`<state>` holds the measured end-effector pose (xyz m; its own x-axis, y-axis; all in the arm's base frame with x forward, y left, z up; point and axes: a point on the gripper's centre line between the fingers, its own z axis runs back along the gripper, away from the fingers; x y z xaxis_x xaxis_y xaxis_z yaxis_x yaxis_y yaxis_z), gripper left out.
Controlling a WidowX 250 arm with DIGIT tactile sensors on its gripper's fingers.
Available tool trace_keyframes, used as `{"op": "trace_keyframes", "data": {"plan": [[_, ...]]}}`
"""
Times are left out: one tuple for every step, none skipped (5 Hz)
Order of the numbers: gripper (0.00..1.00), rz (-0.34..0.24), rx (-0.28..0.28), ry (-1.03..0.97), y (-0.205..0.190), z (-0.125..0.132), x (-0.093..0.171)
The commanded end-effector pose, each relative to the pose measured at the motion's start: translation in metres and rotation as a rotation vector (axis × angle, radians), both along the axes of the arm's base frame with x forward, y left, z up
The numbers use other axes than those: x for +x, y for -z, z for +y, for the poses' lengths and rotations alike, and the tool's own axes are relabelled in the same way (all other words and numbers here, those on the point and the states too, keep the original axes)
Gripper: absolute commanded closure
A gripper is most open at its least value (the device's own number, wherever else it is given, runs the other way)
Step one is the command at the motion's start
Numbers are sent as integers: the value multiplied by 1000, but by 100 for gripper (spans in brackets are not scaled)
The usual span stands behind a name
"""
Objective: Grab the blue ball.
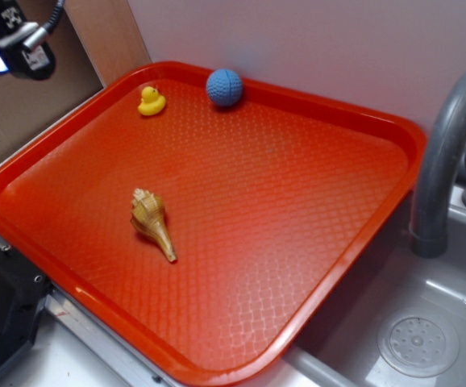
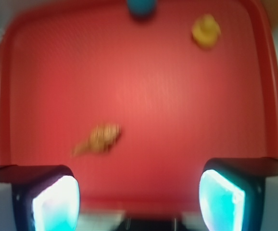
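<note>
The blue ball (image 1: pixel 224 87) is the thing to grab, and it is not yet touched. In the wrist view, nearest to the camera, the two fingers (image 2: pixel 52 202) of the gripper (image 2: pixel 138 199) stand wide apart with nothing between them. Their pads glow pale cyan. This view is blurred, so fine details are not clear.

Just past the fingers begins the red tray (image 1: pixel 314 266). It lies beside a grey sink (image 1: pixel 426 322) with a curved faucet (image 1: pixel 443 161). On the tray, closest to the gripper, is a brown seashell (image 1: pixel 152 223) with its pointed end toward the tray's edge. Much bare tray surface comes after it. At the far side sits a yellow rubber duck (image 1: pixel 151 100), and near it, apart from it, the blue ball rests close against the far rim of the tray, by the wall. In the wrist view the ball (image 2: pixel 140 6) is only partly visible at the top edge.

I judge that the task is at its beginning, in the approach step. The gripper hangs high at the tray's corner, well apart from the ball. The next move calls for travelling across the tray, passing the shell and the duck, and then descending with the open fingers on both sides of the ball. The rim close behind the ball may leave little room for a finger.
</note>
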<state>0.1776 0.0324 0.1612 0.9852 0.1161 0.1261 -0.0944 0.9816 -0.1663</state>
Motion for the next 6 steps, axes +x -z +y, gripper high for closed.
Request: {"op": "trace_keyframes", "data": {"plan": [[0,-32,6,-7,-6,3,5],[0,-32,6,-7,-6,3,5],[0,-32,6,-7,-6,3,5],[0,-35,-75,-59,25,-2,55],[0,-81,-81,-72,44,-17,106],[0,-83,-79,-55,66,-21,139]]}}
